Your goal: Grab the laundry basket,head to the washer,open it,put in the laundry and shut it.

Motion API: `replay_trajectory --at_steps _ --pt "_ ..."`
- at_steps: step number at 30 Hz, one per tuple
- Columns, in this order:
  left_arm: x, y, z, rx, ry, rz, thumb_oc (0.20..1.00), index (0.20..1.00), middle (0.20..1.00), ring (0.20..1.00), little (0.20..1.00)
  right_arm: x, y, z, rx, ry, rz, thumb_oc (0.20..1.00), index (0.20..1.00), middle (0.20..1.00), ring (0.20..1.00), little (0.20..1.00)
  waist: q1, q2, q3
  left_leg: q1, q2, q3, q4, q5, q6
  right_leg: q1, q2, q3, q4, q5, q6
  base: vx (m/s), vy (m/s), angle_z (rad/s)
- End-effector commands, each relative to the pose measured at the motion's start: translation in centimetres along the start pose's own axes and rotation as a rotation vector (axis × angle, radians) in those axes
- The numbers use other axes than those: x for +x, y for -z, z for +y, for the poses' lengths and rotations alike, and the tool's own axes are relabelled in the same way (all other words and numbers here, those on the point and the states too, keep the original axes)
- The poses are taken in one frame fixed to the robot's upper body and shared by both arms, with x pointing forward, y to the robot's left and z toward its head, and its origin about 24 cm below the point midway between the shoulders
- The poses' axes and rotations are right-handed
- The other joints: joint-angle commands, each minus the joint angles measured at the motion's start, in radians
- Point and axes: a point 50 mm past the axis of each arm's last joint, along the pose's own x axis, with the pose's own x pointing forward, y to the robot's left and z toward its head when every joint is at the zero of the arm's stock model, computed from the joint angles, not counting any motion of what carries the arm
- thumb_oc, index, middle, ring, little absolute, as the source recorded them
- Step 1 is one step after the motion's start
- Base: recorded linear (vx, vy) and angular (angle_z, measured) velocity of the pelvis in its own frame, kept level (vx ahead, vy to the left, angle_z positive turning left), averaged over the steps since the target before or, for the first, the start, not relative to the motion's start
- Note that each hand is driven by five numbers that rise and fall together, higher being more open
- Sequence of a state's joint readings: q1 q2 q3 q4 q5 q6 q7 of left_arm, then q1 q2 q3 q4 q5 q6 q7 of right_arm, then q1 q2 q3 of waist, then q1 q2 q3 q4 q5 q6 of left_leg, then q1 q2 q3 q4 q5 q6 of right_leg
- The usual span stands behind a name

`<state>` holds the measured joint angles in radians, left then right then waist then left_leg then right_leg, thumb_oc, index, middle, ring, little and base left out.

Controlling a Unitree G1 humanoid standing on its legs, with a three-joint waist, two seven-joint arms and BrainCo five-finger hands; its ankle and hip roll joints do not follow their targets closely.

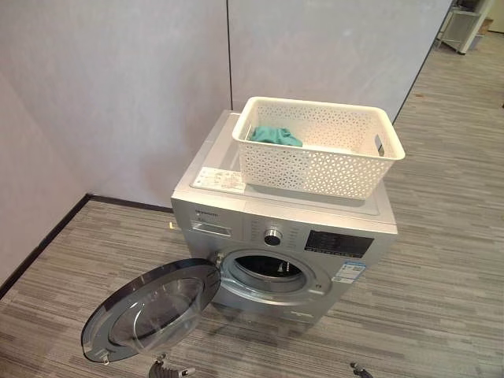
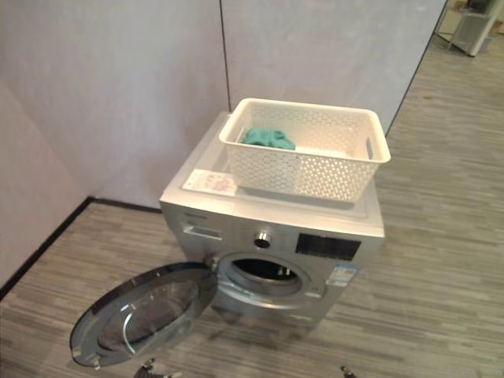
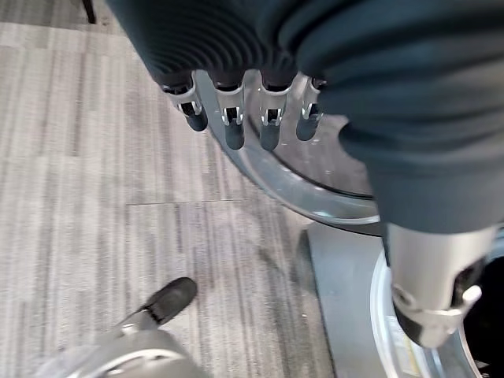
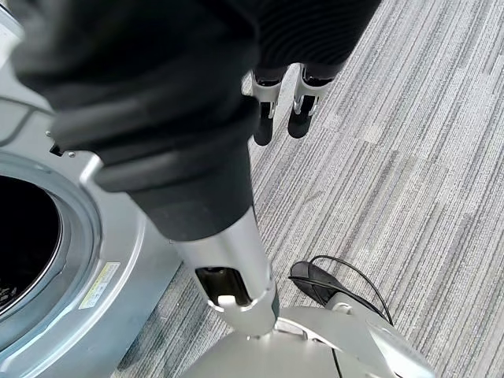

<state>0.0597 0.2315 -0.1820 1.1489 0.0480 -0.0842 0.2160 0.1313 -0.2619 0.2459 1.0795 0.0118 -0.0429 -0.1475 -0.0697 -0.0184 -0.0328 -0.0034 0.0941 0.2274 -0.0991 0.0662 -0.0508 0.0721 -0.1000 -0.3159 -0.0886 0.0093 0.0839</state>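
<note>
I judge the job to be at the loading step. The white lattice laundry basket sits on top of the silver front-loading washer, and the washer's round door is swung fully open toward my left, leaving the drum opening exposed. A teal garment lies in the basket's left end, just inside the rim; that is the laundry I need to move.

My left hand hangs low beside the open door, fingers straight and relaxed, holding nothing. My right hand hangs by the washer's right front corner over the striped floor, fingers likewise loose and empty.

Next I expect to raise one hand up over the basket rim, pinch the teal garment, then bring it down and into the drum, keeping clear of the open door.

As for writing: there is a white label sheet on the washer's top and a sticker beside the drum opening, but I cannot read the print on either.
</note>
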Motion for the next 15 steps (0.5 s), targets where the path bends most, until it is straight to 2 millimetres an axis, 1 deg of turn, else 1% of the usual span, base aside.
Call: replay_trajectory --at_steps 1,3,5,6,7,8,9,10,11,13,14,15 --pt "0.7 -1.9 1.0 0.03 -0.025 -0.052 1.0 1.0 1.0 1.0 1.0 0.7 -1.6 -1.5 0.157 0.058 -0.016 1.0 1.0 1.0 1.0 1.0 0.0 0.007 0.03 0.032 -0.015 0.003 0.012 -0.081 0.01 -0.01 -0.014 0.04 0.091 -0.065 0.039 0.03 0.046 -0.01" --pt "0.6 -1.5 1.1 0.025 -0.024 -0.039 1.0 1.0 1.0 1.0 1.0 0.7 -1.3 -2.7 0.231 0.108 -0.006 1.0 1.0 1.0 1.0 1.0 -0.003 0.006 0.028 0.032 -0.018 0.007 0.012 -0.086 0.013 -0.012 -0.016 0.045 0.09 -0.061 0.043 0.01 0.026 0.0" --pt "0.6 -1.2 1.2 0.02 -0.025 -0.028 1.0 1.0 1.0 1.0 1.0 0.6 -1.5 -4.6 0.315 0.188 -0.025 1.0 1.0 1.0 1.0 1.0 -0.008 0.007 0.03 0.034 -0.021 0.011 0.012 -0.093 0.017 -0.014 -0.021 0.051 0.091 -0.058 0.049 0.03 0.079 -0.02" --pt "0.5 -0.7 1.3 0.013 -0.025 -0.016 1.0 1.0 1.0 1.0 1.0 0.4 -2.2 -7.2 0.386 0.289 -0.079 1.0 1.0 1.0 1.0 1.0 -0.013 0.007 0.031 0.036 -0.025 0.014 0.012 -0.1 0.021 -0.016 -0.027 0.054 0.094 -0.055 0.055 0.03 0.097 -0.04" --pt "0.5 -0.6 1.4 0.008 -0.027 -0.012 1.0 1.0 1.0 1.0 1.0 0.1 -2.7 -8.4 0.416 0.343 -0.115 1.0 1.0 1.0 1.0 1.0 -0.015 0.009 0.03 0.037 -0.028 0.016 0.012 -0.104 0.024 -0.018 -0.03 0.057 0.095 -0.054 0.058 0.04 0.118 -0.05" --pt "0.4 -0.4 1.5 0.007 -0.029 -0.008 1.0 1.0 1.0 1.0 1.0 -0.4 -3.7 -10.2 0.459 0.412 -0.181 1.0 1.0 1.0 1.0 1.0 -0.019 0.01 0.032 0.038 -0.032 0.016 0.012 -0.108 0.027 -0.019 -0.033 0.061 0.097 -0.053 0.061 0.02 0.068 -0.07" --pt "0.4 -0.4 1.5 0.007 -0.029 -0.008 1.0 1.0 1.0 1.0 1.0 -0.4 -3.6 -10.2 0.46 0.412 -0.18 1.0 1.0 1.0 1.0 1.0 -0.018 0.01 0.032 0.038 -0.032 0.017 0.012 -0.108 0.027 -0.019 -0.033 0.061 0.097 -0.053 0.061 0.03 0.145 -0.11" --pt "0.4 -0.1 1.7 -0.009 -0.037 0.006 1.0 1.0 1.0 1.0 1.0 -2.7 -6.5 -14.5 0.493 0.592 -0.386 1.0 1.0 1.0 1.0 1.0 -0.027 0.013 0.035 0.042 -0.043 0.023 0.012 -0.123 0.038 -0.024 -0.047 0.071 0.1 -0.045 0.073 0.02 0.104 -0.11" --pt "0.4 -0.1 1.7 -0.008 -0.037 0.006 1.0 1.0 1.0 1.0 1.0 -2.7 -6.4 -14.5 0.493 0.593 -0.386 1.0 1.0 1.0 1.0 1.0 -0.026 0.013 0.035 0.043 -0.043 0.023 0.012 -0.124 0.038 -0.024 -0.047 0.071 0.1 -0.045 0.073 0.03 0.126 -0.1" --pt "0.5 -0.1 1.9 -0.016 -0.046 0.012 1.0 1.0 1.0 1.0 1.0 -3.9 -7.6 -15.8 0.479 0.668 -0.466 1.0 1.0 1.0 1.0 1.0 -0.029 0.014 0.036 0.045 -0.047 0.027 0.012 -0.13 0.042 -0.025 -0.051 0.077 0.1 -0.043 0.075 0.02 0.049 -0.12" --pt "0.5 -0.1 2.0 -0.022 -0.054 0.016 1.0 1.0 1.0 1.0 1.0 -4.8 -8.4 -16.6 0.476 0.724 -0.52 1.0 1.0 1.0 1.0 1.0 -0.03 0.015 0.037 0.047 -0.049 0.031 0.012 -0.132 0.045 -0.027 -0.055 0.078 0.101 -0.04 0.078 0.02 0.039 -0.09" --pt "0.5 -0.1 2.0 -0.022 -0.054 0.016 1.0 1.0 1.0 1.0 1.0 -4.8 -8.4 -16.6 0.476 0.724 -0.52 1.0 1.0 1.0 1.0 1.0 -0.03 0.015 0.037 0.047 -0.049 0.031 0.012 -0.132 0.045 -0.027 -0.055 0.078 0.101 -0.04 0.078 0.04 0.06 -0.02"
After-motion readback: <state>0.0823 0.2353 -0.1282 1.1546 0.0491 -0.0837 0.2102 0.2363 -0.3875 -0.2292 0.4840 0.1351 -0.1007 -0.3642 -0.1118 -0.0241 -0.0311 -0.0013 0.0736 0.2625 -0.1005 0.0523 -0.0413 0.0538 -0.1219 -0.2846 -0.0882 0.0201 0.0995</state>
